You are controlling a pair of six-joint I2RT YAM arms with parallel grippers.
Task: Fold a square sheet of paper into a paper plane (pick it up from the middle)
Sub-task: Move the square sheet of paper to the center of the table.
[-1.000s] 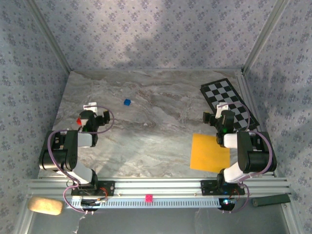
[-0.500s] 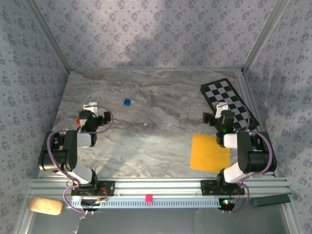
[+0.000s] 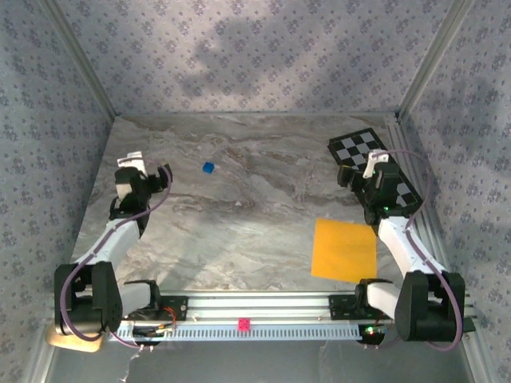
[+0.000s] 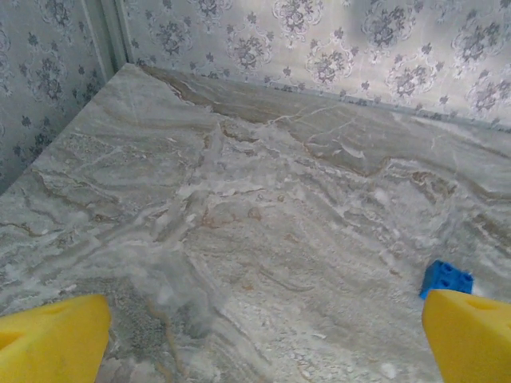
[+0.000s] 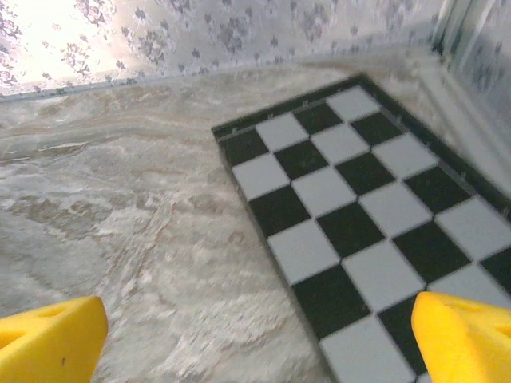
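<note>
**Both jaws wide and empty, sheet flat at near right**

Top view: patterned walls (image 3: 239, 64) close the marbled bench (image 3: 239, 231) on three sides, and its middle lies open. The square sheet of paper (image 3: 344, 249) lies flat beside the right arm's base. The checkered board (image 3: 351, 148) fills the far right corner, and a blue cube (image 3: 208, 167) sits far left.

Left wrist: the left jaws are spread wide, holding nothing.

Right wrist: the right jaws are wide apart and empty, above the board's edge.
</note>
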